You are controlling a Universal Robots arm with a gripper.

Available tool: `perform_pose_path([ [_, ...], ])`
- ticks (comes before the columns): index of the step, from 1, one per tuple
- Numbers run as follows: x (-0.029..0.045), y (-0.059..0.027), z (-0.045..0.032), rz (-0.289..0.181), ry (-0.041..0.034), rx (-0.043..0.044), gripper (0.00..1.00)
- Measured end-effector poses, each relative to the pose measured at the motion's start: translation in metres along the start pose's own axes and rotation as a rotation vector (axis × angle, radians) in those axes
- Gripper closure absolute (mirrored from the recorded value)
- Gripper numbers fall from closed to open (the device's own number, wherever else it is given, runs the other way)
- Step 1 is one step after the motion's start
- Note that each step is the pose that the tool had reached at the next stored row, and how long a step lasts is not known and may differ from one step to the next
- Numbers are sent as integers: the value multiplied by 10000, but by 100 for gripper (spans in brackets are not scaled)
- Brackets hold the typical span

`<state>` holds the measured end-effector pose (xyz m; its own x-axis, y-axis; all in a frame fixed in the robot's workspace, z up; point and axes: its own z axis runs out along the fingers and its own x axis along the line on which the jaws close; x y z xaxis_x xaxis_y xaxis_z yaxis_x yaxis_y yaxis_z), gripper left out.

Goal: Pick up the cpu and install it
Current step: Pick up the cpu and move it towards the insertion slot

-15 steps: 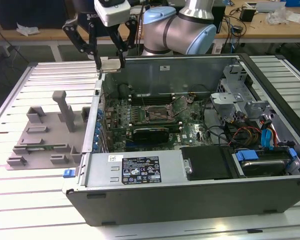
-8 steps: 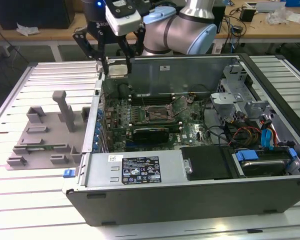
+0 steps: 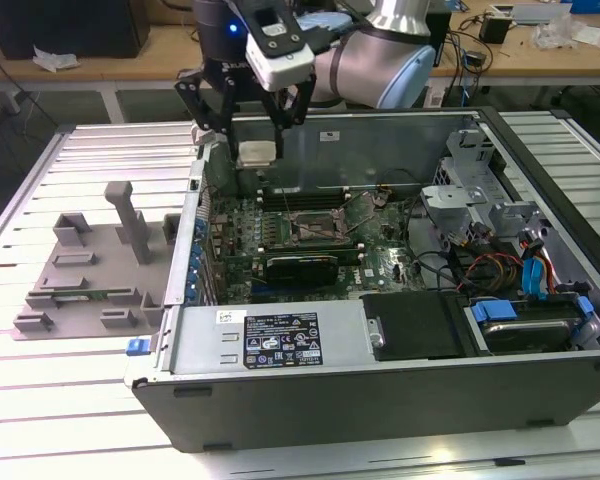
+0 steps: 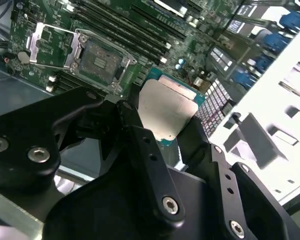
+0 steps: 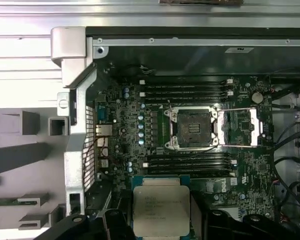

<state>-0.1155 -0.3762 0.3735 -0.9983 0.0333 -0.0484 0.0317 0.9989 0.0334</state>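
- At the exterior view's left, a grey plastic fixture (image 3: 90,265) with upright blocks lies on the ribbed metal table (image 3: 50,400), just beside the open computer case (image 3: 430,400).
- Over the case's left rear part in that view hangs the gripper (image 3: 252,140). Its black fingers are clenched on the cpu (image 3: 256,153), which is held in the air above the board.
- In both wrist views the cpu shows its silver metal top and a green edge. It is pinched on opposite sides between the two fingers (image 4: 137,130).
- Near the middle of the case lies the green motherboard (image 3: 235,220) with its socket (image 3: 315,225). In the first wrist view the socket is bare and its metal frame (image 5: 240,127) is swung open to one side.
- Dark memory slots (image 5: 187,92) run along both long sides of the socket.
- At the exterior view's right, inside the case, sit a metal drive cage (image 3: 460,200) and a tangle of coloured wires and blue cables (image 3: 535,275).
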Motion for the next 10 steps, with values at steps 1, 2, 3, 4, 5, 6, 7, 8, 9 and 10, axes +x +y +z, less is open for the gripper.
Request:
perform_pose_path([
  [1, -21, 0, 19, 0, 17, 2, 45],
  [2, -40, 0, 38, 1, 35, 2, 45],
  [3, -58, -1, 56, 3, 50, 3, 45],
  [4, -92, 0, 92, 4, 75, 3, 45],
  [5, -118, 0, 128, 3, 93, 5, 45],
  [6, -130, 0, 150, 4, 101, 6, 45],
  [7, -146, 0, 176, 3, 108, 6, 45],
  [8, -163, 1, 208, 5, 114, 5, 45],
  [9, -179, 1, 230, 5, 121, 6, 45],
  [10, -194, 2, 248, 5, 127, 6, 45],
])
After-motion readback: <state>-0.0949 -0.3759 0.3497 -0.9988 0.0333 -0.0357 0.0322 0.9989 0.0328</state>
